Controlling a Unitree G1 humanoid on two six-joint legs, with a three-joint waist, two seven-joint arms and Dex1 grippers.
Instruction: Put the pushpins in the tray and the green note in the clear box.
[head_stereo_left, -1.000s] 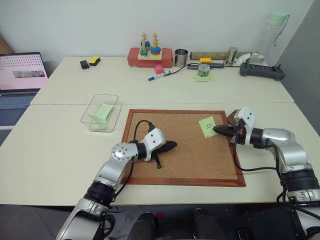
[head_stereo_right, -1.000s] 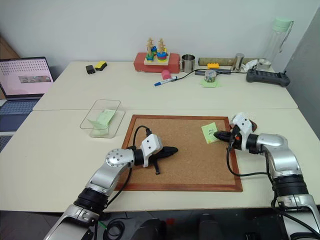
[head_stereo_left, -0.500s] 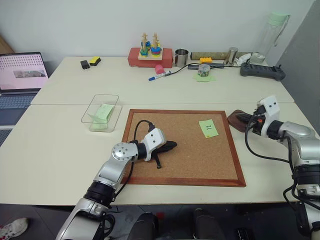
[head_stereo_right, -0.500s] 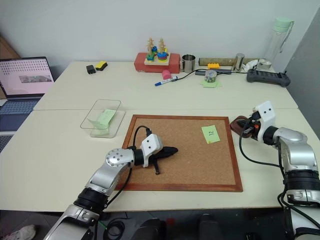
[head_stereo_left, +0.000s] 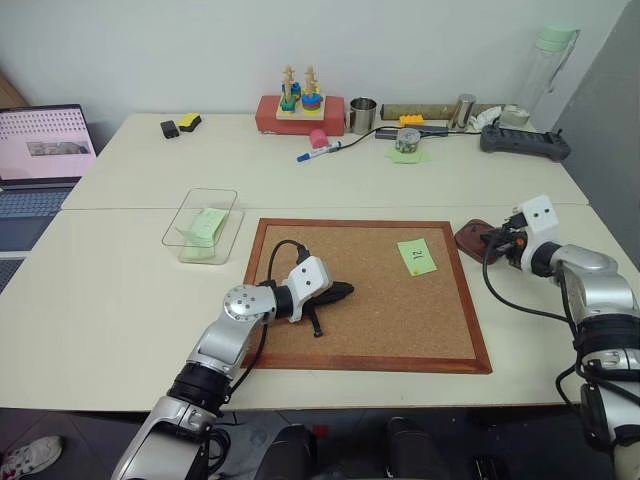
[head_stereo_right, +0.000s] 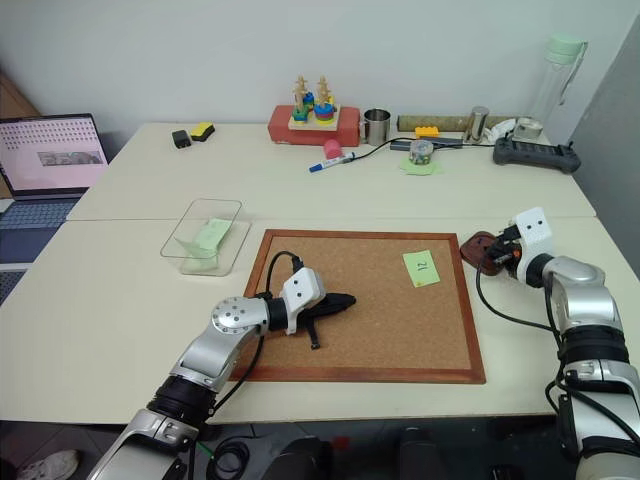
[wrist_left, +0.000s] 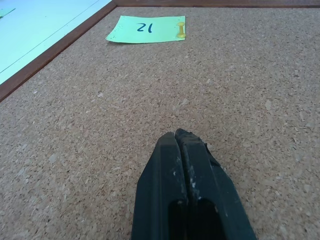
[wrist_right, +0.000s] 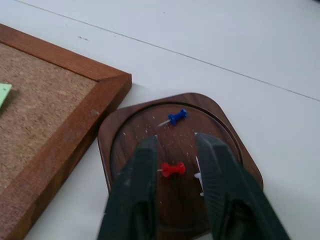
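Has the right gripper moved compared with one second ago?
Yes. The right gripper was at the green note on the cork board; now it is off the board's right edge, over the tray, jaws apart.

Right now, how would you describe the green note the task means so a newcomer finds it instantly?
Find the wood-framed cork board in the middle of the near table. The green note lies flat near its far right corner, held by a yellow pushpin. Unlike the blank slip in the clear box, it bears handwritten black digits.

Right gripper (head_stereo_right: 497, 254) hovers over the tray (head_stereo_right: 476, 248) beside the cork board (head_stereo_right: 366, 303).
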